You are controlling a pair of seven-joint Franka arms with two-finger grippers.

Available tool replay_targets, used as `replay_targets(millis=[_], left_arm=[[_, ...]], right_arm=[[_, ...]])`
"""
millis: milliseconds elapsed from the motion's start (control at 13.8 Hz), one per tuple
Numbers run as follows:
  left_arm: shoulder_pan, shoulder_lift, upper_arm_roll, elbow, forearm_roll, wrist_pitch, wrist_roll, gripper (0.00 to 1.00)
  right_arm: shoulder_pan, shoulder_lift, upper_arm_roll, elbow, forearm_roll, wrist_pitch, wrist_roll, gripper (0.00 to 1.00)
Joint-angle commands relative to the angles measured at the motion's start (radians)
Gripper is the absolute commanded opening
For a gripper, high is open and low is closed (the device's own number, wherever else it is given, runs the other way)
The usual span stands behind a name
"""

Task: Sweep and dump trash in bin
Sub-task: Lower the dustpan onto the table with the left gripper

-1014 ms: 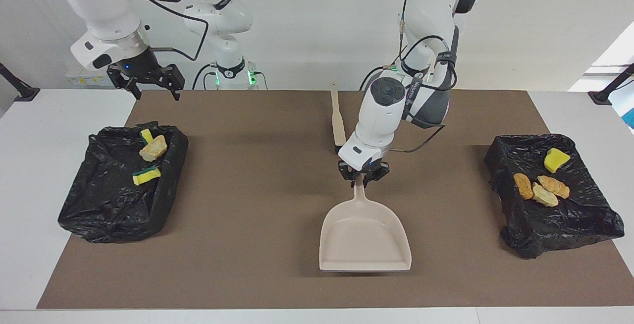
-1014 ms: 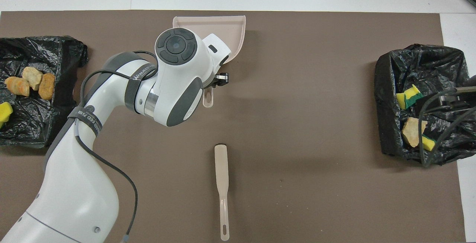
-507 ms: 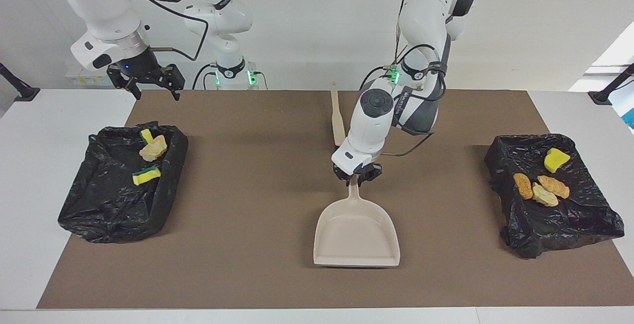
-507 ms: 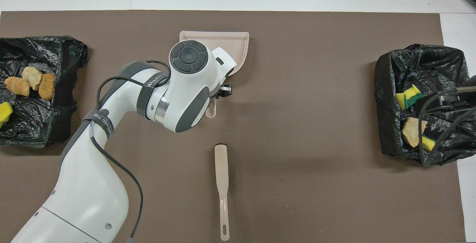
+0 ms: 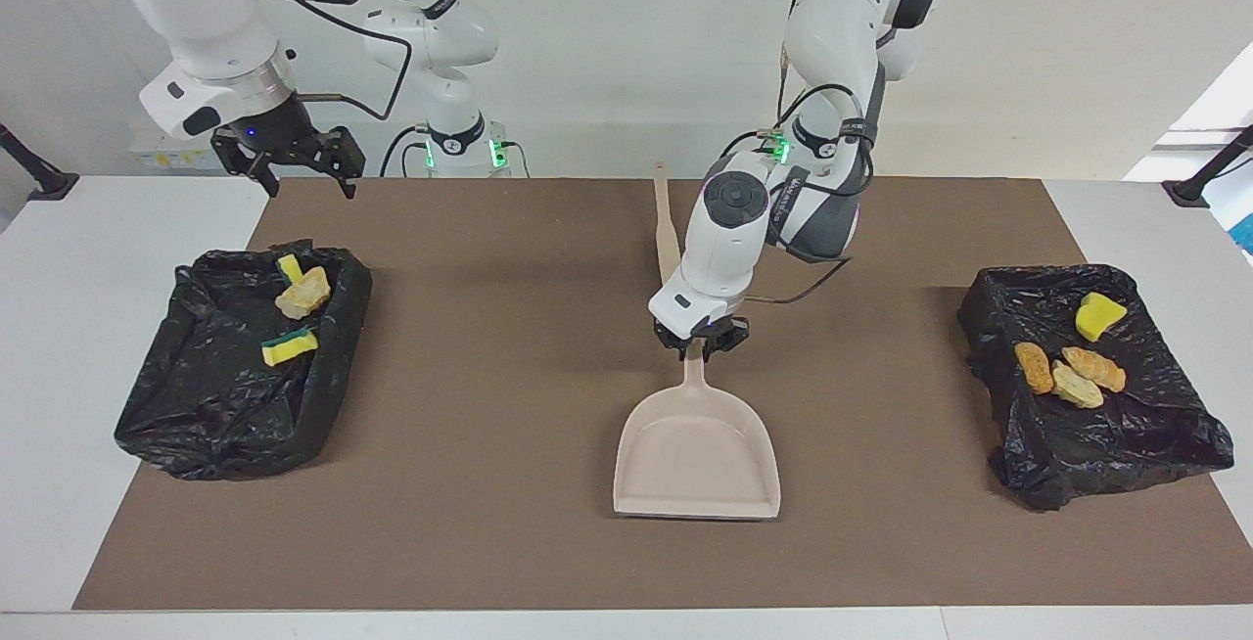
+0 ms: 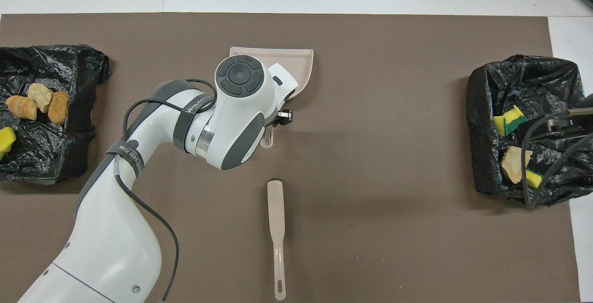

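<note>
My left gripper (image 5: 697,344) is opening around the handle of the empty beige dustpan (image 5: 697,454), which sits low over the mat's middle; it also shows in the overhead view (image 6: 301,62). The trash lies in two black-lined bins. The bin (image 5: 225,405) at the right arm's end holds two yellow-green sponge pieces (image 5: 290,348) and a beige chunk (image 5: 303,293). The bin (image 5: 1126,434) at the left arm's end holds a yellow sponge (image 5: 1100,315), an orange-brown lump (image 5: 1034,367) and two beige chunks (image 5: 1093,367). My right gripper (image 5: 294,165) waits open, above the mat's edge by its bin.
The beige brush (image 5: 668,229) lies flat on the brown mat (image 5: 489,376), nearer to the robots than the dustpan; it also shows in the overhead view (image 6: 276,219). The left arm's elbow hangs over the mat between the brush and the left-end bin (image 6: 46,154).
My left gripper has drawn the dustpan toward the robots and a little toward the right arm's end. The right arm, brush and trash have not moved.
</note>
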Motion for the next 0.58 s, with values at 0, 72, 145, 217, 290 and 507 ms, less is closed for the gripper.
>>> replay_targets(millis=[0, 72, 145, 217, 290, 507], left_arm=[[-0.012, -0.037, 0.017, -0.037, -0.014, -0.004, -0.004, 0.45], [-0.006, -0.046, 0.017, -0.034, -0.014, -0.009, -0.003, 0.47], [-0.003, -0.054, 0.018, -0.034, -0.011, -0.009, -0.001, 0.59], [-0.001, -0.070, 0.024, -0.036, -0.001, -0.009, 0.000, 0.68], [0.008, -0.095, 0.031, -0.040, 0.000, -0.015, 0.000, 0.77], [0.083, -0.141, 0.031, -0.040, 0.000, -0.077, 0.014, 0.99]], right_arm=[[-0.003, -0.018, 0.001, -0.017, 0.016, -0.005, 0.009, 1.00], [-0.003, -0.019, 0.001, -0.017, 0.016, -0.005, 0.009, 1.00], [-0.003, -0.018, 0.000, -0.017, 0.016, -0.005, 0.009, 1.00], [-0.003, -0.019, 0.001, -0.019, 0.016, -0.006, 0.009, 1.00], [-0.003, -0.019, 0.001, -0.019, 0.016, -0.005, 0.009, 1.00], [-0.003, -0.019, 0.000, -0.017, 0.016, -0.005, 0.009, 1.00]])
